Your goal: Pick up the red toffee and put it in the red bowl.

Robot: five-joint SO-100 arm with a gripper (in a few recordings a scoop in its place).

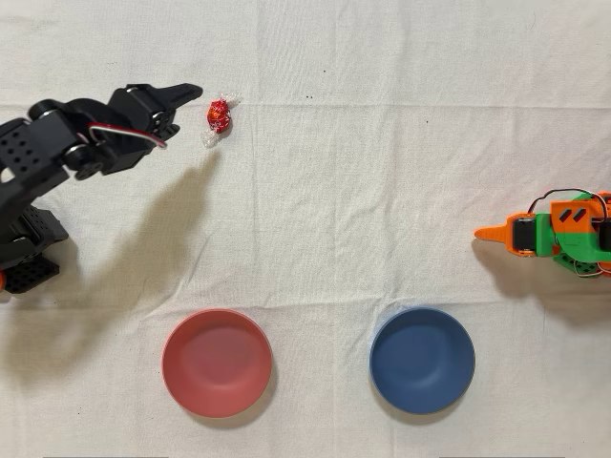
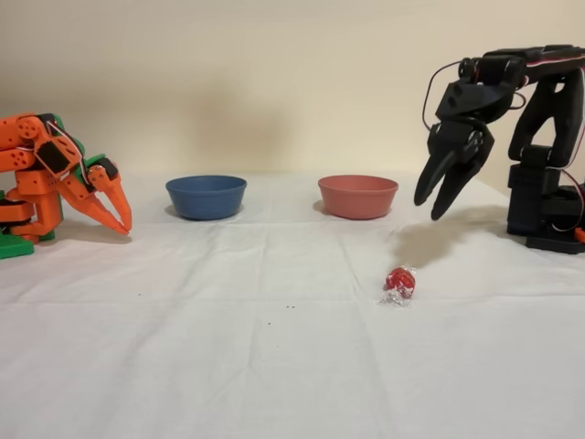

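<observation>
The red toffee lies on the white cloth in the upper left of the overhead view, its clear wrapper ends sticking out. In the fixed view the red toffee rests in front of the bowls, right of centre. My black gripper hovers just left of the candy, above the cloth and not touching it. Seen from the side, the gripper points down with its fingers slightly apart and nothing between them. The red bowl sits empty near the front edge; in the fixed view the red bowl stands behind the candy.
A dark blue bowl stands beside the red one, also empty, and appears at the left as the blue bowl in the fixed view. The idle orange arm rests at the right edge of the overhead view.
</observation>
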